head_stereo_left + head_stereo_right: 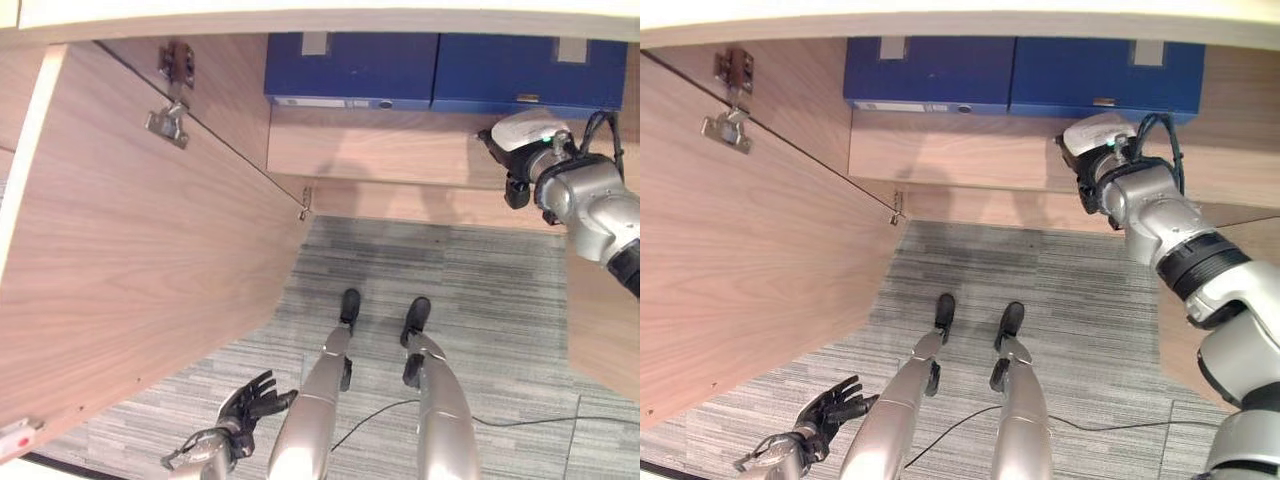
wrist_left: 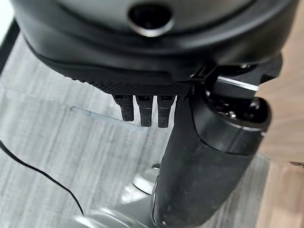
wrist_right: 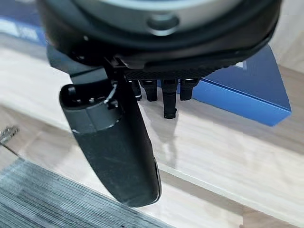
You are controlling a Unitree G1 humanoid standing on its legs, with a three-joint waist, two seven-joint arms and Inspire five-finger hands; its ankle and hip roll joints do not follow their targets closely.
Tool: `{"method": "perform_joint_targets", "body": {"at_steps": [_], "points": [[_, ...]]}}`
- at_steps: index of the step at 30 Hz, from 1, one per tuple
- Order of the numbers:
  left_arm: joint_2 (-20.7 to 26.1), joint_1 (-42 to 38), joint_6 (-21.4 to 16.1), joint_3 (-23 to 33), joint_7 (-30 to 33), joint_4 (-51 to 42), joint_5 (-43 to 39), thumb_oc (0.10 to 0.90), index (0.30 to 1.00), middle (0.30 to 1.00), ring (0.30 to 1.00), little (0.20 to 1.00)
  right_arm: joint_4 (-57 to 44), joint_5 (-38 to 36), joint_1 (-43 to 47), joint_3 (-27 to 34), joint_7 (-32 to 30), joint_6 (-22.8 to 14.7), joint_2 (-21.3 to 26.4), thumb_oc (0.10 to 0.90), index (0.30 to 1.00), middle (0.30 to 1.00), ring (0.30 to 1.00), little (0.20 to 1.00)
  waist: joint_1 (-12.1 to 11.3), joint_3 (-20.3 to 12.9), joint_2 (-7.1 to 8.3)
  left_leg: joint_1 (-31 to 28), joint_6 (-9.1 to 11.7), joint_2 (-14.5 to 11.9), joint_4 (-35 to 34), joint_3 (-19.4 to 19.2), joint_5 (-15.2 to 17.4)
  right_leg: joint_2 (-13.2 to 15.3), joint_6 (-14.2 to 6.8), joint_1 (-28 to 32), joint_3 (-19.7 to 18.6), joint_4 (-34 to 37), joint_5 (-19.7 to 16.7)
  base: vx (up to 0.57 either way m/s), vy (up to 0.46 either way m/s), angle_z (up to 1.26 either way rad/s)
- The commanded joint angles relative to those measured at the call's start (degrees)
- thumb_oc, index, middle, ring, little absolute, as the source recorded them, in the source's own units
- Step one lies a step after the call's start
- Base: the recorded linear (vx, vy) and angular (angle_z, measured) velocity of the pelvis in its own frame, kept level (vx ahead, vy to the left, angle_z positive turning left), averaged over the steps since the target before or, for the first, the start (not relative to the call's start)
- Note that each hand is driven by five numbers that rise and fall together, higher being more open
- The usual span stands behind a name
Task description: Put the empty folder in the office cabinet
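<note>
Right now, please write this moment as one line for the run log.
two blue folders lying on cabinet shelf | right hand open above shelf, holding nothing | left hand open, low over carpet | cabinet door open

Right arm stretched forward and up, wrist raised, right hand (image 3: pixel 142 95) empty, fingers (image 3: pixel 169 102) straight, thumb extended. Left arm hanging low at side, left hand (image 1: pixel 250 400) empty, fingers (image 2: pixel 145 111) relaxed, slightly spread, pointing down, thumb straight.
</note>
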State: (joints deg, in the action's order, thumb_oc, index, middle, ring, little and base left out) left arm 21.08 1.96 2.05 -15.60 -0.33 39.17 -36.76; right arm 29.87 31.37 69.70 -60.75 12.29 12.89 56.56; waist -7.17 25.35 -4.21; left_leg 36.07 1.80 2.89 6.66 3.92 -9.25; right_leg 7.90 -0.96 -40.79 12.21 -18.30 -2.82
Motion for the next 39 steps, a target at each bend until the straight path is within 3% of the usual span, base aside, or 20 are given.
{"method": "perform_joint_targets", "body": {"at_steps": [1,3,6,10,16,20,23,29,34,35,39], "points": [[0.32,2.17,0.33,1.41,1.50,3.62,2.15,0.800,0.900,0.900,0.900,0.900,-2.99,-1.63,-14.25,-8.90,12.25,-5.82,-3.14,0.800,0.900,0.900,0.900,0.900,-0.04,4.44,0.38,-0.19,1.05,1.18,2.98,-3.10,7.09,0.13,-3.94,5.65,0.38,6.74,1.83,0.00,0.000,0.00],[0.05,1.84,0.30,1.24,1.37,4.55,2.68,0.800,0.900,0.900,0.900,0.900,-2.62,-1.49,-15.34,-8.82,12.35,-5.91,-3.83,0.800,0.900,0.900,0.900,0.900,-0.02,4.44,1.02,-1.61,0.89,1.28,3.26,-3.27,7.60,0.02,-4.08,7.26,0.05,7.23,1.59,0.00,0.000,0.00],[3.33,3.63,-0.21,2.69,0.49,4.82,2.58,0.800,0.900,0.900,0.900,0.900,-0.57,-1.31,-16.75,-7.85,10.37,-7.45,-4.27,0.800,0.900,0.900,0.900,0.900,-0.08,4.44,1.27,-4.38,0.64,1.38,3.33,-3.86,8.31,-0.14,-4.37,10.40,-0.46,8.49,1.14,0.01,0.052,-0.04],[5.20,4.60,-0.13,2.04,0.01,-2.34,1.93,0.800,0.900,0.900,0.900,0.900,-1.39,0.07,-19.34,-6.60,11.35,-7.45,-4.76,0.800,0.900,0.900,0.900,0.900,0.45,3.47,1.96,-7.94,0.14,1.67,3.30,-4.67,9.57,-0.34,-4.89,14.64,-1.02,10.48,0.33,0.03,0.056,-0.06],[1.39,-3.28,0.68,5.36,-1.67,17.69,9.08,0.800,0.900,0.900,0.900,0.900,1.28,-4.41,-23.33,-2.67,10.06,-8.47,-10.25,0.800,0.900,0.900,0.900,0.900,1.96,-1.31,4.91,-14.30,-0.34,1.21,3.07,-6.19,11.49,-1.40,-5.52,21.02,-3.30,13.32,-0.27,0.05,0.051,-0.18],[0.62,-7.51,0.97,8.34,-3.14,28.06,16.92,0.800,0.900,0.900,0.900,0.900,-3.96,-10.41,-28.63,1.05,11.19,-9.61,-9.72,0.800,0.900,0.900,0.900,0.900,3.95,-6.11,7.25,-19.63,-0.82,0.29,0.97,-8.09,12.44,-2.04,-6.12,25.04,-5.72,15.65,-0.84,0.10,0.054,-0.30],[0.05,-8.30,0.57,8.57,-3.97,29.67,20.67,0.800,0.900,0.900,0.900,0.900,-6.51,-14.27,-32.37,3.54,11.43,-10.30,-8.59,0.800,0.900,0.900,0.900,0.900,5.10,-8.54,8.23,-22.48,-1.13,-0.25,-0.23,-9.19,12.97,-2.48,-6.42,26.81,-7.05,16.88,-1.23,0.09,0.042,-0.48],[-2.45,-7.59,0.02,8.00,-4.57,31.22,26.48,0.800,0.900,0.900,0.900,0.900,-6.92,-22.54,-45.07,14.69,10.65,-10.28,-6.82,0.800,0.900,0.900,0.900,0.900,8.63,-15.86,9.21,-31.40,-1.69,-1.25,-6.40,-14.21,13.59,-4.23,-7.48,31.19,-10.17,19.40,-1.62,0.08,0.040,-0.59],[-5.06,-7.21,0.42,6.94,-4.05,35.75,32.59,0.800,0.900,0.900,0.900,0.900,0.89,-32.42,-55.55,31.67,3.81,-9.26,-11.27,0.800,0.900,0.900,0.900,0.900,11.70,-19.97,9.31,-35.19,-1.99,-1.31,-10.64,-18.09,12.90,-5.50,-8.60,31.69,-12.62,20.54,-2.78,0.06,0.032,-0.52],[-5.72,-6.71,0.66,7.09,-3.72,36.91,34.43,0.800,0.900,0.900,0.900,0.900,2.10,-32.35,-59.01,36.21,2.24,-8.94,-12.09,0.800,0.900,0.900,0.900,0.900,12.85,-20.94,9.20,-36.55,-2.11,-1.37,-11.24,-19.28,13.30,-5.80,-8.87,32.22,-13.12,21.13,-2.99,0.06,0.024,-0.41],[-6.81,-5.81,0.81,7.75,-2.98,37.87,35.69,0.800,0.900,0.900,0.900,0.900,3.89,-31.51,-64.53,43.65,-1.42,-8.52,-13.89,0.800,0.900,0.900,0.900,0.900,14.35,-22.50,9.04,-37.66,-2.49,-1.38,-11.45,-20.82,14.11,-6.22,-9.10,32.41,-14.41,21.68,-3.21,0.06,0.016,-0.51]]}}
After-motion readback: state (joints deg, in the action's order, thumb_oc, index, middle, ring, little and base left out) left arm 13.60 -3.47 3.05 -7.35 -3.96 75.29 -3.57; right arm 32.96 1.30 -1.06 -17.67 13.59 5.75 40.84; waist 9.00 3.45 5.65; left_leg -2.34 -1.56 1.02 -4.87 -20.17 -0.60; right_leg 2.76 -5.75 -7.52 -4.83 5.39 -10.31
